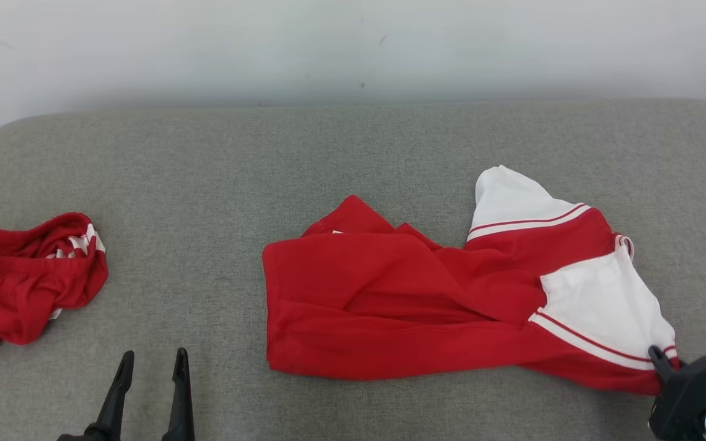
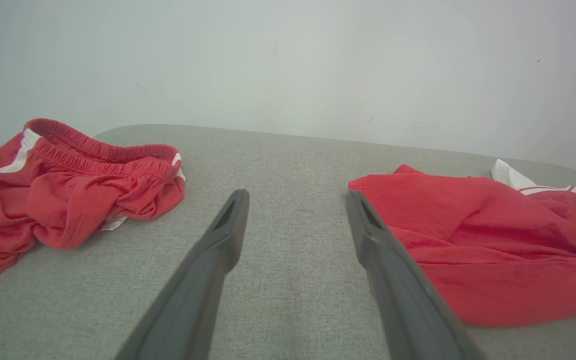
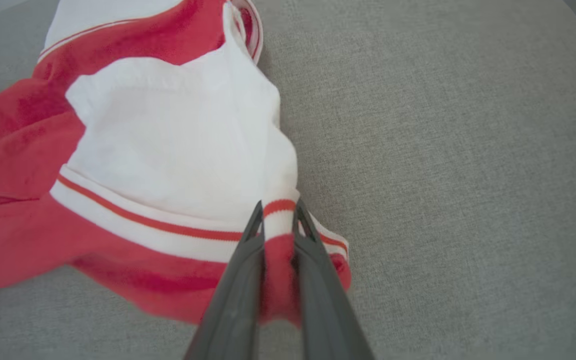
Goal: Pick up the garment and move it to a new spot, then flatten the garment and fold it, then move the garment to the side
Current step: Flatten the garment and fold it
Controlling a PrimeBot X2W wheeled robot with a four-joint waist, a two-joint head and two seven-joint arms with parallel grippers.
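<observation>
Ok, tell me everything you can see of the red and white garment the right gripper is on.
The red and white garment looks like soft knit cloth: a red body with two white panels edged by thin red and white stripes. It lies rumpled and partly folded over itself, not flat, right of centre on the grey padded surface. The right gripper is shut on its near right corner, pinching the striped edge between its fingers.

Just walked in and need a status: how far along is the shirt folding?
Done: nothing yet; the shirt lies rumpled on the grey cushion. In hand: the right arm's jaws are shut on its striped corner. Remaining: lifting, moving, flattening, folding, setting aside.
</observation>
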